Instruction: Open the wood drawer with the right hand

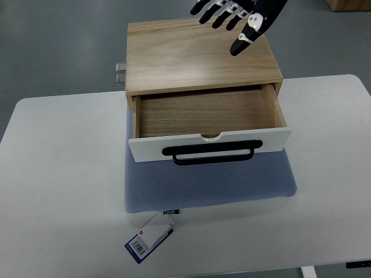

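A: Where's the wood drawer (210,128)?

B: Centre of the frame, pulled out from its wooden box (200,53), white front and black handle (210,154) facing the bottom edge. Inside looks empty. The opening seems done.

A: And the hand (237,20)?

B: At the top edge, above the box's far right corner, fingers spread, holding nothing. Its arm is cropped, so I can't tell which side it comes from.

A: Why the blue pad (208,185) underneath?

B: Probably to stop the box sliding on the white table (58,191). A tag (149,240) hangs from it, lower left of centre.
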Motion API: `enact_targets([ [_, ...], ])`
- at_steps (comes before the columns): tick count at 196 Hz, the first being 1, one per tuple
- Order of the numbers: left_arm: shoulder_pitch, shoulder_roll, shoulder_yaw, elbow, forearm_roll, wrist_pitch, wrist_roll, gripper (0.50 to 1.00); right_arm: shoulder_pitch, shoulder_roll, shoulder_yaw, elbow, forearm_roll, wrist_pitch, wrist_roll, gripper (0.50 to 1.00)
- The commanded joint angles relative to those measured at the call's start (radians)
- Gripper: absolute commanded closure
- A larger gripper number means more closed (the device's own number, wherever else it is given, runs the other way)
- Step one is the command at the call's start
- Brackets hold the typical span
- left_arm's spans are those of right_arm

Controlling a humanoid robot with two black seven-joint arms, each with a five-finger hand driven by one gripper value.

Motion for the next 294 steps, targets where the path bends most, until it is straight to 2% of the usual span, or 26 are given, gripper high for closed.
enact_targets([
  [1,0.000,0.000,0.002,-0.001,0.000,0.000,0.000,0.500,-0.147,0.007,0.153,-0.277,-0.005,0.000,0.071,0.560],
  [9,0.000,0.000,0.002,-0.001,0.000,0.000,0.000,0.500,-0.217,0.028,0.215,-0.368,-0.005,0.000,0.105,0.558],
  [20,0.000,0.000,0.002,-0.001,0.000,0.000,0.000,0.500,-0.274,0.053,0.278,-0.440,-0.005,0.000,0.142,0.558],
  [42,0.000,0.000,0.002,-0.001,0.000,0.000,0.000,0.500,-0.441,0.087,0.444,-0.577,0.003,-0.103,0.261,0.558],
  [55,0.000,0.000,0.002,-0.001,0.000,0.000,0.000,0.500,-0.459,0.090,0.458,-0.583,0.004,-0.109,0.275,0.558],
  [56,0.000,0.000,0.002,-0.001,0.000,0.000,0.000,0.500,-0.547,0.105,0.532,-0.603,0.007,-0.138,0.354,0.558],
  [60,0.000,0.000,0.002,-0.001,0.000,0.000,0.000,0.500,-0.584,0.113,0.562,-0.609,0.009,-0.147,0.390,0.558],
  [96,0.000,0.000,0.002,-0.003,0.000,0.002,0.000,0.500,-0.866,0.200,0.741,-0.615,0.013,-0.197,0.636,0.558],
  [130,0.000,0.000,0.002,-0.001,0.000,0.005,0.000,0.500,-1.036,0.341,0.864,-0.669,0.016,-0.200,0.765,0.556],
  [154,0.000,0.000,0.002,-0.001,0.000,0.005,0.000,0.500,-1.108,0.429,0.964,-0.730,0.016,-0.192,0.804,0.556],
  [194,0.000,0.000,0.002,-0.003,0.000,0.005,0.000,0.500,-1.186,0.519,1.041,-0.753,0.016,-0.189,0.806,0.556],
  [294,0.000,0.000,0.002,-0.001,0.000,0.006,0.000,0.500,-1.220,0.547,1.079,-0.755,0.016,-0.187,0.806,0.556],
])
